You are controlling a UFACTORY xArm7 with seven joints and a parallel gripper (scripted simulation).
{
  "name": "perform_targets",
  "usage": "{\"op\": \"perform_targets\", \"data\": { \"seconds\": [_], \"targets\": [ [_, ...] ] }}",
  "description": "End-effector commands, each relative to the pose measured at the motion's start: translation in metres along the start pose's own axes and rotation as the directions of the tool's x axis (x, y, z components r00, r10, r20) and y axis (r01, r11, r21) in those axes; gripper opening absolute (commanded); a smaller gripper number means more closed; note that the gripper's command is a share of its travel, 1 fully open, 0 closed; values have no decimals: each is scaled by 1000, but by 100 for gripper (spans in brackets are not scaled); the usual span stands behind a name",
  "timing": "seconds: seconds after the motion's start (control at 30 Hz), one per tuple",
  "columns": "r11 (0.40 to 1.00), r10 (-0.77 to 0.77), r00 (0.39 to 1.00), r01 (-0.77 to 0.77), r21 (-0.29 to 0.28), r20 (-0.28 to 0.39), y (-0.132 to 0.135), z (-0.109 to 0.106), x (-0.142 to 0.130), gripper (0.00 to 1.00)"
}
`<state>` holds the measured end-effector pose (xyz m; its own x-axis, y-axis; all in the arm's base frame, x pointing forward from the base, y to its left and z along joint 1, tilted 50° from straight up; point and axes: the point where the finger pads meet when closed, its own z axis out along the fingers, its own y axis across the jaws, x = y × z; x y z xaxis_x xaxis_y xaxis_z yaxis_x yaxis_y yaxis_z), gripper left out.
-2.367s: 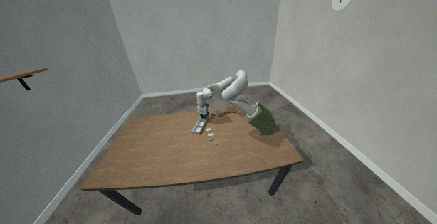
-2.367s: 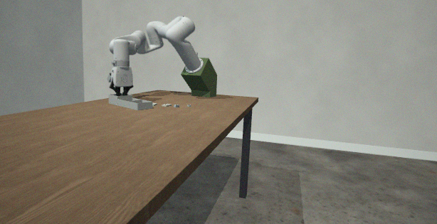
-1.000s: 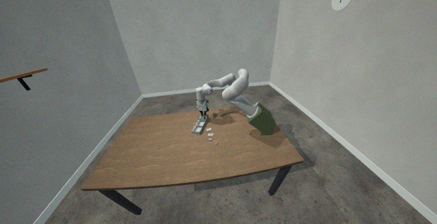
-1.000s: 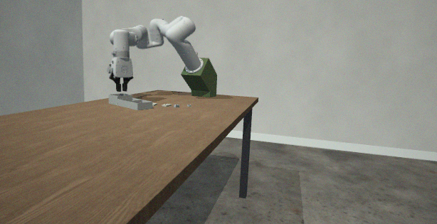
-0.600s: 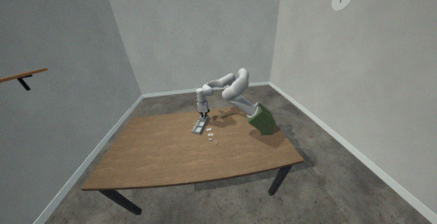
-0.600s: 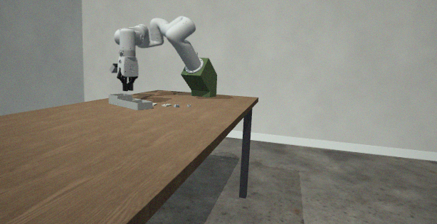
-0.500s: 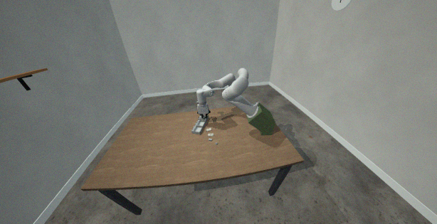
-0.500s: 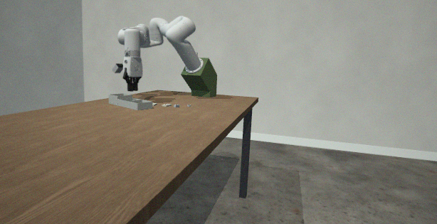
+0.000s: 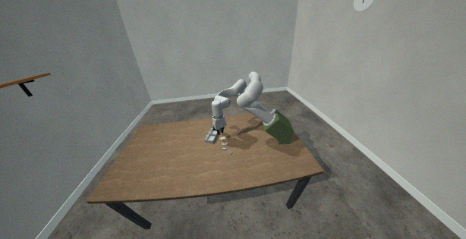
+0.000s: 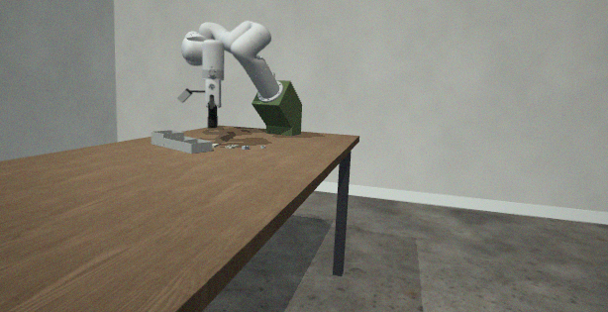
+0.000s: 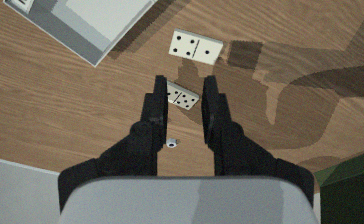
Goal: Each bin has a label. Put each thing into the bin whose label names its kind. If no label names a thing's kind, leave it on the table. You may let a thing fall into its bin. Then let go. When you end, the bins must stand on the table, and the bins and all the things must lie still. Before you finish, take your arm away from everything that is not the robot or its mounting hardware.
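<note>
My gripper (image 9: 222, 132) (image 10: 213, 127) (image 11: 185, 90) is partly open and empty, pointing down above the table beside the bins. A white domino (image 11: 196, 47) with four dots and one dot lies flat ahead of the fingertips in the wrist view. Another domino (image 11: 183, 96) lies below and between the fingers, its left end hidden by the left finger. A small silvery round thing (image 11: 172, 143) lies nearer the gripper's body. The grey joined bins (image 9: 209, 140) (image 10: 173, 141) (image 11: 91, 54) stand on the table. Only a scrap of label shows in the wrist view, unreadable; the bins' contents are mostly out of view.
In the top view, two more small things, one bluish-white (image 9: 224, 149) and one greyish (image 9: 230, 152), lie in line with the dominoes. The green arm base (image 9: 279, 129) (image 10: 278, 113) stands at the table's far side. Arm shadows fall across the wooden table (image 9: 163, 166) (image 10: 124, 207).
</note>
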<state>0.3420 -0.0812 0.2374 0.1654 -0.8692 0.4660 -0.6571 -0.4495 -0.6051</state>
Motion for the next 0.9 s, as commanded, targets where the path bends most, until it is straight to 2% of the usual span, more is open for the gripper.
{"op": "perform_targets", "data": {
  "seconds": [0.0, 0.07, 0.13, 0.17, 0.27, 0.43, 0.5, 0.87],
  "targets": [
    [988, -157, 988, 157, -1, -1, -12, 0, -31, 29],
    [973, -233, 973, 233, 1, -1, -17, -1, -47, 29],
    [973, -233, 973, 233, 1, -1, -17, -1, -47, 29],
    [941, -340, 941, 340, 4, -1, -20, -1, -55, 29],
    [908, -418, 908, 418, 7, -2, -28, -1, -78, 29],
    [814, -580, 814, 580, 6, -2, -41, -2, -118, 29],
    [775, -631, 775, 631, -3, 1, -43, -2, -123, 29],
    [775, -631, 775, 631, -3, 1, -43, -2, -122, 29]
  ]
}}
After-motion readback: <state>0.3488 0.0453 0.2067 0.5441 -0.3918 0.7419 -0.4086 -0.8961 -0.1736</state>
